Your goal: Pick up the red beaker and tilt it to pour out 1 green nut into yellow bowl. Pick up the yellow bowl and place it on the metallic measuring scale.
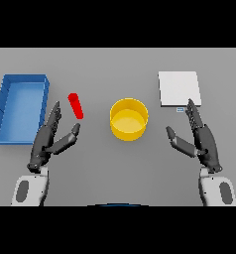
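A slim red beaker [76,105] stands tilted on the table, left of centre. The yellow bowl [129,118] sits in the middle; I cannot see anything inside it. The metallic measuring scale [178,88] is a pale square plate at the back right. My left hand [48,139] is open just below and left of the beaker, its thumb tip close to the beaker's lower end, not gripping it. My right hand [202,138] is open to the right of the bowl, fingertips near the scale's front edge. No green nut is visible.
A blue rectangular bin [3,107] stands at the far left, right beside my left hand.
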